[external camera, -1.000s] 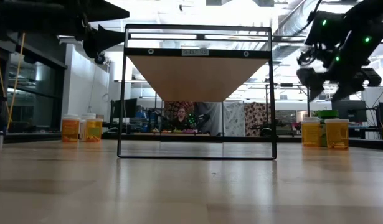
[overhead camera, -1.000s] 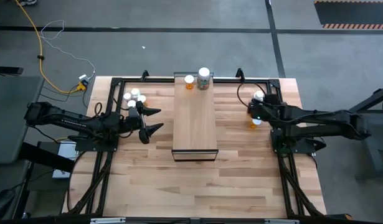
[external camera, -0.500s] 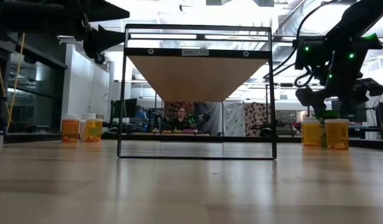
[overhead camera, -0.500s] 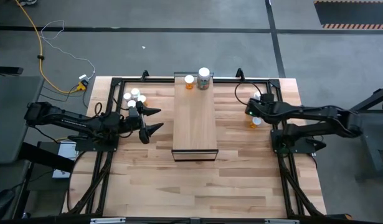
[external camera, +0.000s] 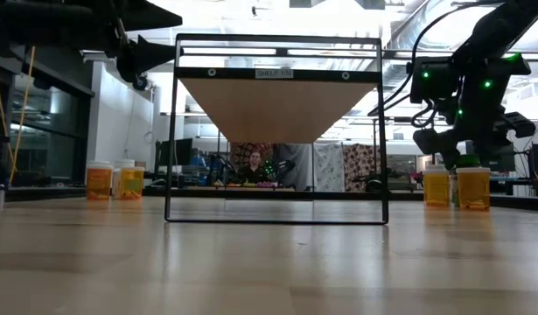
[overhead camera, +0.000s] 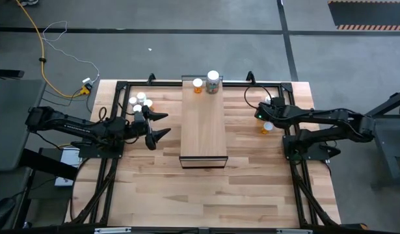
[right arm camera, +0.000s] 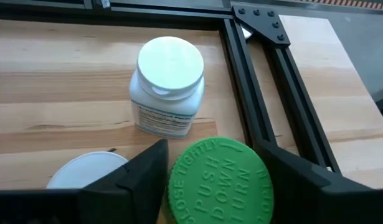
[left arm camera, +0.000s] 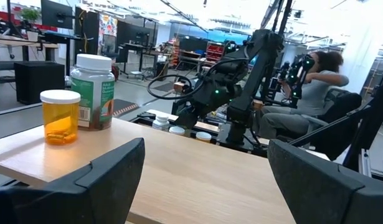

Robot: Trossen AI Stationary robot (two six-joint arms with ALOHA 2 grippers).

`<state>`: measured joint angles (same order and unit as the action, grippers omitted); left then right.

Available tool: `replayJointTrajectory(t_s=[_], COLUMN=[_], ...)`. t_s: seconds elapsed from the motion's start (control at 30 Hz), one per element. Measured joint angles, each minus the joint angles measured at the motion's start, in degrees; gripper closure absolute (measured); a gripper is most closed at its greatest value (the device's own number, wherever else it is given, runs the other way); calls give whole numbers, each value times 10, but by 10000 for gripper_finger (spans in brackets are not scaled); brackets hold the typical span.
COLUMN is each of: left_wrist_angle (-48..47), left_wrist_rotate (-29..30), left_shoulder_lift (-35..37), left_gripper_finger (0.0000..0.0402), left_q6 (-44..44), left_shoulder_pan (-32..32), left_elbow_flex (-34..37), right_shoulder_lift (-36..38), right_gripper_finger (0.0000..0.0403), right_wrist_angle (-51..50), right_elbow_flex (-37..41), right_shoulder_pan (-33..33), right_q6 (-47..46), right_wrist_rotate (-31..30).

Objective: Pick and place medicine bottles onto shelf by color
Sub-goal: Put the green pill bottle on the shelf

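Observation:
The shelf (overhead camera: 203, 120) is a long light-wood block in the table's middle. At its far end stand an orange bottle (overhead camera: 198, 85) and a green-labelled bottle with a white cap (overhead camera: 213, 81). My right gripper (right arm camera: 210, 149) hangs over the right cluster, pointing down at a slant. Its fingers stand on either side of a green-capped bottle (right arm camera: 219, 180). Beside that stand a white bottle (right arm camera: 169, 87) and another white cap (right arm camera: 85, 171). My left gripper (overhead camera: 157, 123) waits open and level at the shelf's left side. My right gripper has its two fingers (right arm camera: 132, 180) close against opposite sides of the green cap's rim (right arm camera: 179, 177), coming from above at a slant. Whether they touch the cap, I cannot tell. The bottle stands upright on the table.
More bottles (overhead camera: 140, 103) stand at the far left, behind my left gripper. Two orange bottles (external camera: 436, 186) (external camera: 472, 188) flank the green cap (external camera: 465, 160) in the low view. A black frame rail (right arm camera: 266, 99) runs next to the right cluster. A person sits beyond the table.
My right gripper has sunk toward the right cluster of bottles and tipped further down, shifting a little toward the far edge and the shelf. It now hangs just over the green cap. The bottles have stayed where they were.

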<state>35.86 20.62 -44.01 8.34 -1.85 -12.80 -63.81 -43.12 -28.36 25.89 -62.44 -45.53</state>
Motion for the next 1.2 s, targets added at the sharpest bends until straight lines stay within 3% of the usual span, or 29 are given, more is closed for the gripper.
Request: replayJointTrajectory(t_s=[0.1,0.43,0.8,0.9,1.0,1.1,1.2], left_wrist_angle=[0,0,0,0,0,0,0], left_wrist_rotate=[11,27,28,28,28,27,27], left_shoulder_lift=[0,0,0,0,0,0,0], left_gripper_finger=[71,71,71,71,71,71,71], left_q6=[0,-5,-6,-6,-6,-5,-2], left_shoulder_pan=[0,0,0,0,0,0,0], left_elbow_flex=[0,0,0,0,0,0,0], right_shoulder_lift=[2,39,87,87,87,87,87], right_gripper_finger=[222,222,222,222,222,222,222], right_wrist_angle=[0,-5,4,72,185,331,485], right_elbow_flex=[0,-3,-48,-50,-50,-50,-51], right_shoulder_pan=[0,-12,-148,-199,-239,-266,-279], right_q6=[13,45,85,129,225,349,473], right_wrist_rotate=[-2,5,-164,-220,-234,-212,-130])
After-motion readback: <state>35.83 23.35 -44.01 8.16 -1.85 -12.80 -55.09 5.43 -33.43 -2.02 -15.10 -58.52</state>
